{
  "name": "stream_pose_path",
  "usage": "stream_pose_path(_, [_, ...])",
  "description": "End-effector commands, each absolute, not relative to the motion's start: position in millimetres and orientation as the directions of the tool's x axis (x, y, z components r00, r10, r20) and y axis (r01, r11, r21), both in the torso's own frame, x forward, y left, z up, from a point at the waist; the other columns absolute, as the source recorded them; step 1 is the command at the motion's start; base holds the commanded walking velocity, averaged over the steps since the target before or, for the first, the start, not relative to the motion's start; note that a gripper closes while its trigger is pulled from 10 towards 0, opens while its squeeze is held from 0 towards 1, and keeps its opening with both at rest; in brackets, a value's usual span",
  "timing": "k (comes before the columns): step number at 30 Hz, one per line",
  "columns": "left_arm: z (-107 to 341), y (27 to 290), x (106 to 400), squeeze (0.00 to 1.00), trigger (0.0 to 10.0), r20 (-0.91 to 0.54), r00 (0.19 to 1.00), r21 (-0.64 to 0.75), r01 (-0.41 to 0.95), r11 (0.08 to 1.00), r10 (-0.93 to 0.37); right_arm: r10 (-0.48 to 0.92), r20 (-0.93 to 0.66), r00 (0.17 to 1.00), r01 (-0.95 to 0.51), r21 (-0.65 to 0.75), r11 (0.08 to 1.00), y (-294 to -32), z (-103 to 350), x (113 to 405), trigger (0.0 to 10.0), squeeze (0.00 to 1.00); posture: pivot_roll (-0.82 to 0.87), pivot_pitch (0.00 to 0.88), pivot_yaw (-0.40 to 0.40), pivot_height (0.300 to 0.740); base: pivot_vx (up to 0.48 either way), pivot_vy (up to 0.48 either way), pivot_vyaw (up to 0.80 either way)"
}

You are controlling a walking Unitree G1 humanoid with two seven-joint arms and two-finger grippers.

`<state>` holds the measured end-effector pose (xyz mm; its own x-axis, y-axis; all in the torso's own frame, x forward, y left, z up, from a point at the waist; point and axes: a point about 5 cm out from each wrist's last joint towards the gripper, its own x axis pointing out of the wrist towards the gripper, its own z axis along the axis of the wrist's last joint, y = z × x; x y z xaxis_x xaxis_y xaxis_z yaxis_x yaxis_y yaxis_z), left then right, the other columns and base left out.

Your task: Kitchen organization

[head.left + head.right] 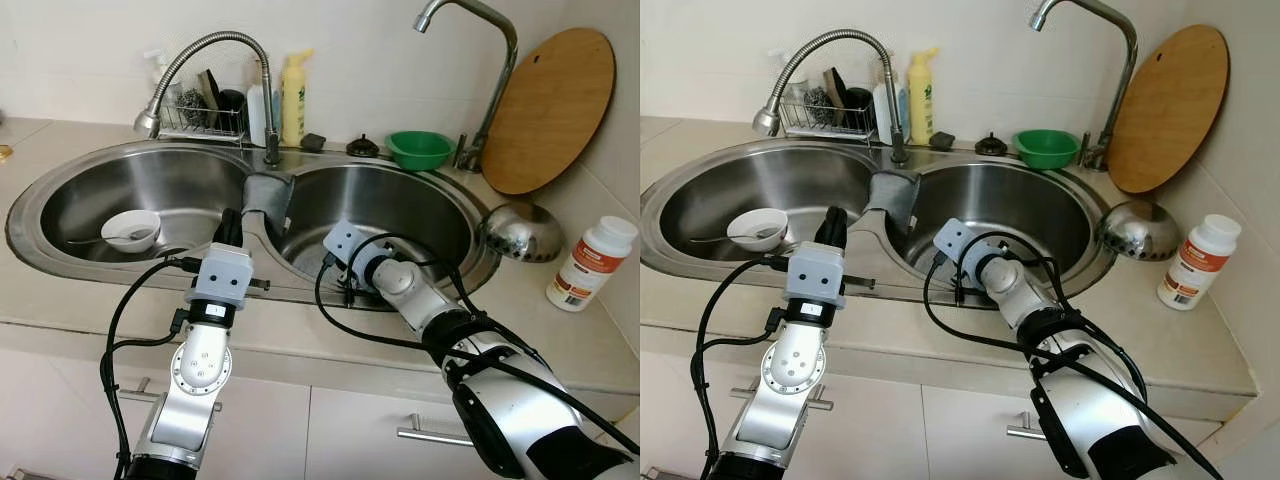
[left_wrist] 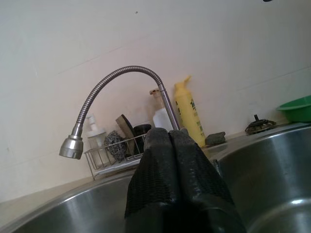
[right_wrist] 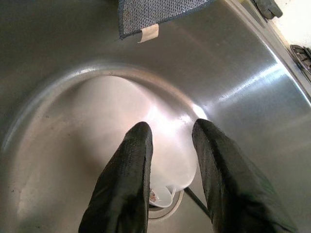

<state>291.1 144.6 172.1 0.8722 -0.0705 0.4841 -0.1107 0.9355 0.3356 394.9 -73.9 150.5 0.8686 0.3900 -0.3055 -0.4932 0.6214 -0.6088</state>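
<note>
Steel filled both basins of the double sink (image 1: pixel 300 295), and each arm reached over its front rim. The right gripper (image 3: pixel 171 133) was down inside the right basin, its two black fingers (image 3: pixel 127 179) parted a modest way, and a white bowl (image 3: pixel 165 160) sat tilted on the basin floor between them; whether the pads touched the bowl could not be told. A grey cloth (image 3: pixel 155 12) with a small tag hung over the divider just above that spot. The left gripper (image 2: pixel 170 138) hovered above the divider between the basins, fingers pressed together with nothing in them, pointing toward the flexible faucet (image 2: pixel 104 97) and the wire rack (image 2: pixel 114 155) behind it. A white bowl (image 1: pixel 131 229) with a spoon lay in the left basin, well apart from both grippers. Along the back ledge stood a yellow bottle (image 1: pixel 294 98) and a green bowl (image 1: pixel 420 150), with a round wooden board (image 1: pixel 550 110) leaning on the wall and a pill bottle (image 1: pixel 590 264) on the counter at the right.
</note>
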Motion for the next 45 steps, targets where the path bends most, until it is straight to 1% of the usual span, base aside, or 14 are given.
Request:
stream_pose_path(1, [171,142,292,0.00,10.0,0.482,0.873,0.336,-0.104,0.936,-0.076,0.366,-0.359,0.859,-0.512,-0.597,0.617,-81,135,391,10.0,0.00,-0.02,0.000,-0.041,0.740,0.000,0.000,0.00])
stream_pose_path(8, [170,142,291,0.00,10.0,0.478,0.875,0.335,-0.103,0.937,-0.075,0.292,-0.071,0.954,-0.288,-0.497,0.818,-90,178,404,10.0,0.00,-0.02,0.000,-0.041,0.740,0.000,0.000,0.00])
stream_pose_path(12, [169,142,290,0.00,10.0,0.475,0.877,0.332,-0.101,0.938,-0.074,0.281,0.100,0.955,-0.225,-0.376,0.899,-92,198,404,10.0,0.05,-0.02,0.000,-0.044,0.740,0.000,0.000,0.00])
stream_pose_path(13, [169,143,290,0.00,10.0,0.475,0.877,0.331,-0.101,0.938,-0.074,0.266,0.124,0.956,-0.207,-0.359,0.910,-94,200,404,10.0,1.00,-0.02,0.000,-0.044,0.740,0.000,0.000,0.00])
stream_pose_path(20, [166,144,287,0.00,10.0,0.462,0.884,0.313,-0.092,0.945,-0.067,0.237,0.282,0.929,-0.166,-0.253,0.953,-102,209,395,10.0,1.00,-0.02,0.000,-0.049,0.740,0.000,0.000,0.00])
stream_pose_path(29, [158,151,275,0.00,10.0,0.431,0.900,0.315,-0.089,0.945,-0.059,0.220,0.560,0.798,-0.155,-0.162,0.975,-115,229,357,10.0,1.00,-0.02,0.000,-0.052,0.740,0.000,0.260,0.00])
stream_pose_path(38, [156,153,271,0.00,10.0,0.421,0.905,0.319,-0.090,0.943,-0.056,0.235,0.581,0.779,-0.173,-0.162,0.972,-119,234,338,10.0,1.00,-0.02,0.000,-0.048,0.740,0.000,0.470,0.00])
stream_pose_path(39, [156,153,271,0.00,10.0,0.419,0.906,0.320,-0.089,0.943,-0.056,0.248,0.578,0.778,-0.183,-0.169,0.969,-118,235,336,10.0,0.71,-0.03,0.000,-0.048,0.740,0.000,0.472,0.00])
stream_pose_path(40, [156,153,271,0.00,10.0,0.419,0.906,0.320,-0.089,0.943,-0.056,0.248,0.578,0.778,-0.183,-0.169,0.969,-118,235,336,10.0,0.71,-0.03,0.000,-0.048,0.740,0.000,0.472,0.00])
stream_pose_path(41, [156,153,271,0.00,10.0,0.418,0.906,0.320,-0.089,0.943,-0.057,0.260,0.574,0.777,-0.193,-0.176,0.965,-117,235,334,10.0,0.50,-0.03,0.000,-0.048,0.740,0.000,0.472,0.00])
stream_pose_path(42, [157,152,271,0.00,10.0,0.420,0.906,0.319,-0.086,0.944,-0.059,0.277,0.560,0.781,-0.209,-0.184,0.960,-116,233,330,10.0,0.10,-0.03,0.000,-0.046,0.740,0.000,0.472,0.00])
stream_pose_path(43, [157,152,272,0.00,10.0,0.420,0.906,0.319,-0.085,0.944,-0.060,0.281,0.555,0.783,-0.212,-0.185,0.959,-115,233,329,10.0,0.10,-0.03,0.000,-0.047,0.740,0.000,0.472,0.00])
stream_pose_path(44, [157,152,272,0.00,10.0,0.420,0.905,0.320,-0.085,0.944,-0.061,0.282,0.551,0.786,-0.214,-0.185,0.959,-115,232,329,10.0,0.00,-0.03,0.000,-0.047,0.740,0.000,0.472,0.00])
stream_pose_path(45, [158,152,272,0.00,10.0,0.421,0.905,0.320,-0.086,0.943,-0.061,0.282,0.544,0.790,-0.215,-0.185,0.959,-115,231,328,10.0,0.00,-0.03,0.000,-0.047,0.740,0.000,0.472,0.00])
